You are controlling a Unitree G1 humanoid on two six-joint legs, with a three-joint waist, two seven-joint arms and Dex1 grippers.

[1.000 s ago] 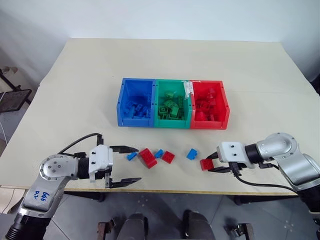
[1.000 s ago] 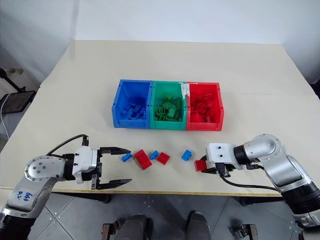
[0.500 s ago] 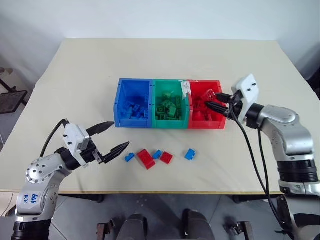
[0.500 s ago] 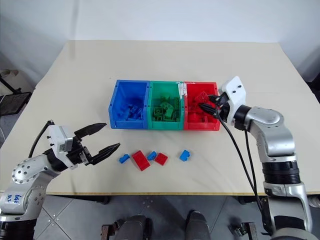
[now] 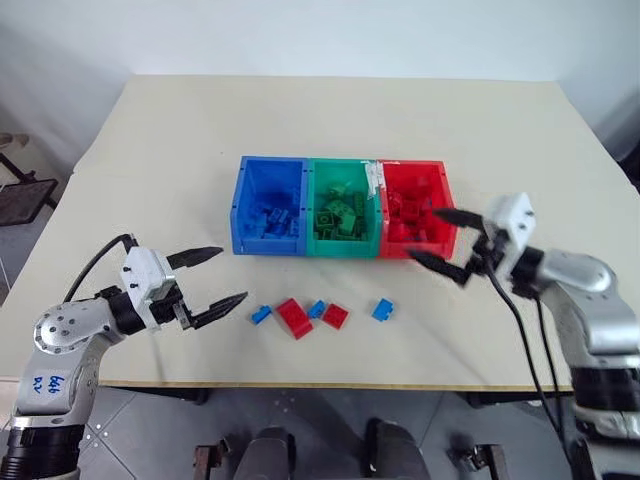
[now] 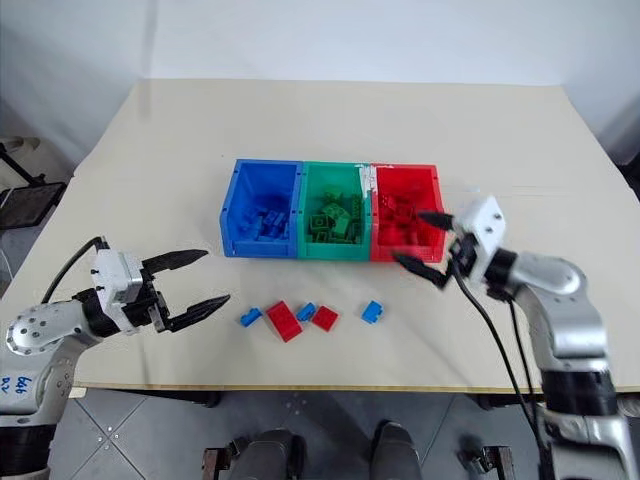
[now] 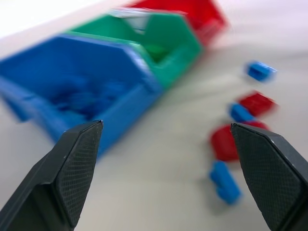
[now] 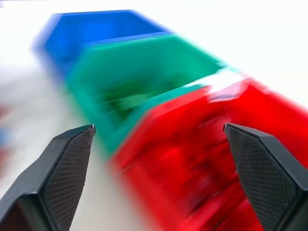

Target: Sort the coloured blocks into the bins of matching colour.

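Centrally on the pale table [image 5: 150, 140] sits the row of three joined bins: the blue bin [image 5: 270, 205] at left, the green bin [image 5: 343, 208] in the middle and the red bin [image 5: 415, 207] at right, each with a heap of bricks of its own colour inside. White label scraps [image 5: 376, 180] cling to the wall between green and red.

Below the bins, toward the lower middle of the frame, five loose blocks lie in a rough line on the table. From left to right they are a small blue block [image 5: 261, 314], a larger red block [image 5: 295, 317], another small blue block [image 5: 316, 309] just beside it, a red block [image 5: 336, 316] close against that one, and a blue block [image 5: 382, 310] set a little apart to the right.

At the lower left the left hand [image 5: 220, 276] hangs with its two black fingers spread wide and nothing between them, tips pointing toward the loose blocks, apart from the nearest blue one. At the right the right hand [image 5: 447, 242] is likewise released and empty, its fingers splayed just beside the red bin's right front corner, one fingertip over the rim and the other below it over the table.
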